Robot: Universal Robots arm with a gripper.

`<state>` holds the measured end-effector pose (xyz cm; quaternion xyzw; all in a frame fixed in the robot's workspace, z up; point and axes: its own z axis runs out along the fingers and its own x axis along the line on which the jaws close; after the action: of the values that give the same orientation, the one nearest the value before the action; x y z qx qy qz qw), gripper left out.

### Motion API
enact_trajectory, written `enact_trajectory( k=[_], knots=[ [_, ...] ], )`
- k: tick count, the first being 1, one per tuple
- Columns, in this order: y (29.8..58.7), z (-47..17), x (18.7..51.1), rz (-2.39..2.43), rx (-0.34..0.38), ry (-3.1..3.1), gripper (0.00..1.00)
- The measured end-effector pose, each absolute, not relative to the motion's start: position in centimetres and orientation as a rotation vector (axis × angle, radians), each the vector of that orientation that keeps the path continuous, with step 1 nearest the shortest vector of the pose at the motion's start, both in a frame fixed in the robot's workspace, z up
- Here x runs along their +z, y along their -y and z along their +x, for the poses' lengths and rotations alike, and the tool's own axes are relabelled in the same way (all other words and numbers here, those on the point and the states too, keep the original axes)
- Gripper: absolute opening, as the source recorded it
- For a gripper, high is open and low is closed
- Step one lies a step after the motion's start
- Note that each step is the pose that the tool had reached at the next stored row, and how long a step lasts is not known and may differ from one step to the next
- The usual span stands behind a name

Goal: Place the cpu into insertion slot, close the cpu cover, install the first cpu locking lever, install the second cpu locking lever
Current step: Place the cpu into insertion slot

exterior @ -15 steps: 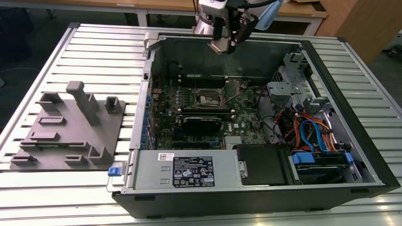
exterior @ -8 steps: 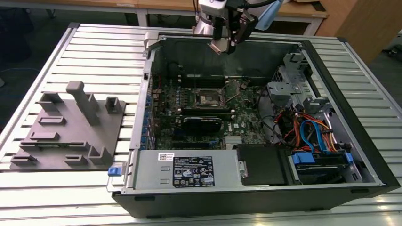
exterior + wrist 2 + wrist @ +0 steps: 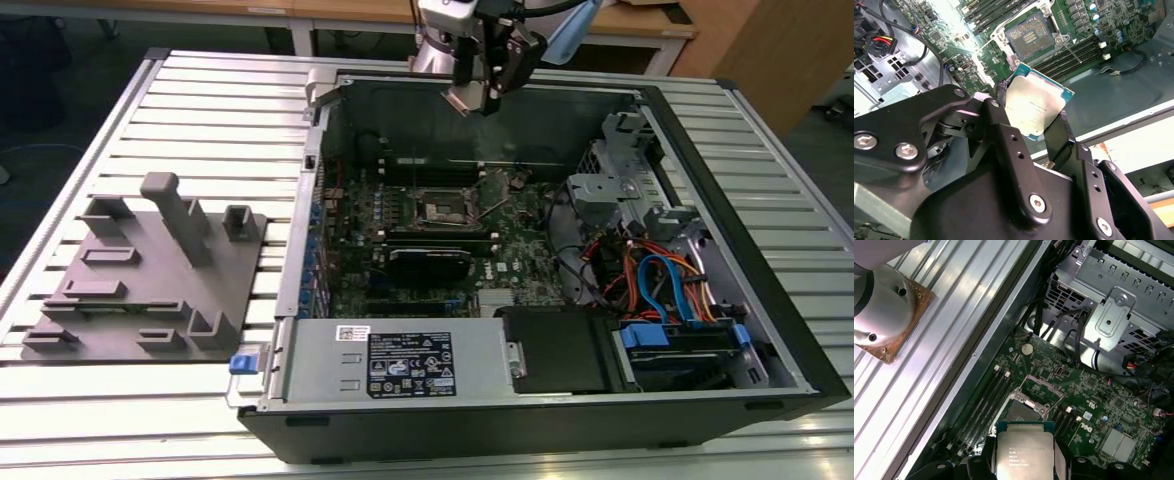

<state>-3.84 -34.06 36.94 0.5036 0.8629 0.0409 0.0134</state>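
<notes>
My claw is clamped on two opposite edges of the chip, leaving its underside free, I judge, for seating. The chip hangs tilted, well above the open socket on the green board.

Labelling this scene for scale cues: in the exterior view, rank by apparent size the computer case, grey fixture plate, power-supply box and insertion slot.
1. computer case
2. grey fixture plate
3. power-supply box
4. insertion slot
The slot lies farther back, yet is plainly smallest.
</notes>
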Motion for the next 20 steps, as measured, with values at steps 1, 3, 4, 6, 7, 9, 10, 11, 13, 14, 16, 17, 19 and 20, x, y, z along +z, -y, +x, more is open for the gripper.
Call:
enact_trajectory(
  k=[1,3,4,6,7,9,10,11,13,14,16,17,19,20],
  knots=[
    [34.06,-3.84,36.94,1.569,0.127,-2.688,0.54],
    [34.06,-3.84,36.94,1.57,0.127,-2.687,0.54],
    [34.06,-3.84,36.94,1.57,0.127,-2.687,0.54],
    [34.06,-3.84,36.94,1.571,0.127,-2.686,0.54],
    [34.06,-3.84,36.94,1.572,0.127,-2.686,0.54],
    [34.06,-3.84,36.94,1.573,0.127,-2.685,0.54],
    [34.06,-3.84,36.94,1.575,0.127,-2.684,0.54],
    [34.06,-3.84,36.94,1.577,0.127,-2.683,0.54],
    [34.06,-3.84,36.94,1.581,0.127,-2.68,0.54],
    [34.06,-3.84,36.94,1.584,0.127,-2.678,0.54],
    [34.06,-3.84,36.94,1.592,0.127,-2.674,0.54],
    [34.06,-3.84,36.93,1.597,0.127,-2.67,0.54],
    [34.06,-3.84,36.93,1.61,0.127,-2.662,0.54],
    [34.06,-3.84,36.93,1.619,0.126,-2.656,0.54]
  ],
)
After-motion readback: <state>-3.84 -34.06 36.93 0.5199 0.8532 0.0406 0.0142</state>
